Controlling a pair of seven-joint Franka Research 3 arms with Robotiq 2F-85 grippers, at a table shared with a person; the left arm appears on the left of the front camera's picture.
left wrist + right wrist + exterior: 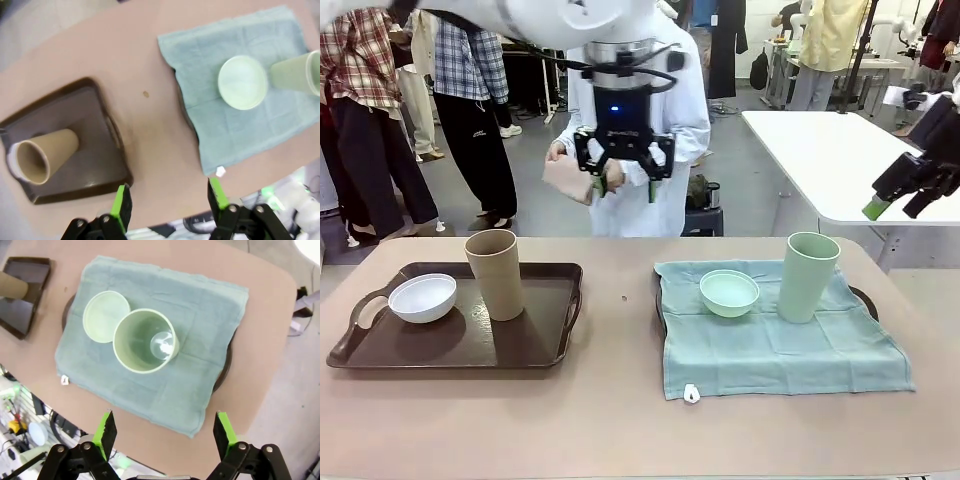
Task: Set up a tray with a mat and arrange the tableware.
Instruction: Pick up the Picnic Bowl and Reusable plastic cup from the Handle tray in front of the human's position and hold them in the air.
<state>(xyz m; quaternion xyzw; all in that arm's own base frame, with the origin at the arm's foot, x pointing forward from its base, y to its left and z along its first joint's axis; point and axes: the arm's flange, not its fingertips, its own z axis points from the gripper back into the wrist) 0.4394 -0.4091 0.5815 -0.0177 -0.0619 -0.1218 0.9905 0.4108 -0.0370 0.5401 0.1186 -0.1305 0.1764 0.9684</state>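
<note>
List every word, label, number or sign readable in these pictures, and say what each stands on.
No text can be read anywhere.
White tag at the corner of the green mat: too small to read.
White bowl, mint bowl, tan tumbler, mint tumbler, brown tray: plain, no print.

- brown tray (440, 345): hard plastic look, smooth, low sheen
- white bowl (422, 297): glossy, smooth
- tan tumbler (495, 275): matt, smooth wall
- mint cloth mat (780, 350): soft woven fabric, matt, fold creases
- mint bowl (729, 292): smooth, faint sheen
- mint tumbler (807, 277): matt outside, glint on inner base
- tabletop (620, 420): smooth, matt
</note>
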